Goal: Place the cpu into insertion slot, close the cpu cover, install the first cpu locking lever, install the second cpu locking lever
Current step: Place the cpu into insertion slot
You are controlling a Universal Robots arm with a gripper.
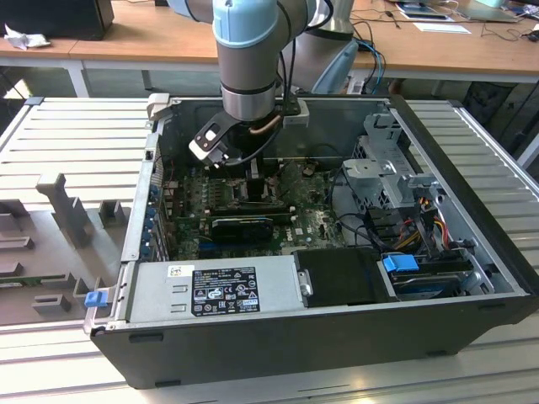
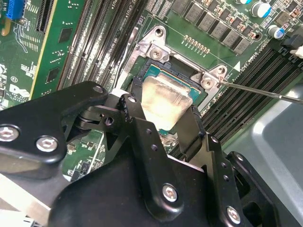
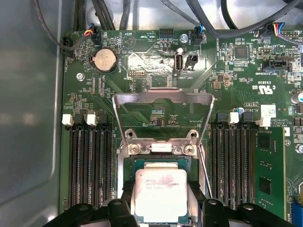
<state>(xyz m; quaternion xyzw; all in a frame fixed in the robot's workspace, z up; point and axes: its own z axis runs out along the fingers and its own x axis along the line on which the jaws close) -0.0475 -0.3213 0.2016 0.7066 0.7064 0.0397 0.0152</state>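
We see the gripper's (image 2: 165, 118) fingers (image 2: 193, 126) pinching the cpu (image 3: 161, 195) flat, shiny face up, over the insertion slot (image 3: 182, 164), with the cpu cover (image 3: 163, 97) flipped up open.

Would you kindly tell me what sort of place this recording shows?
Probably a robotics lab or electronics workshop: an open computer case sits on a slatted metal table, wooden desks stand behind, and a robot arm reaches in, its gripper holding the cpu at the insertion slot.
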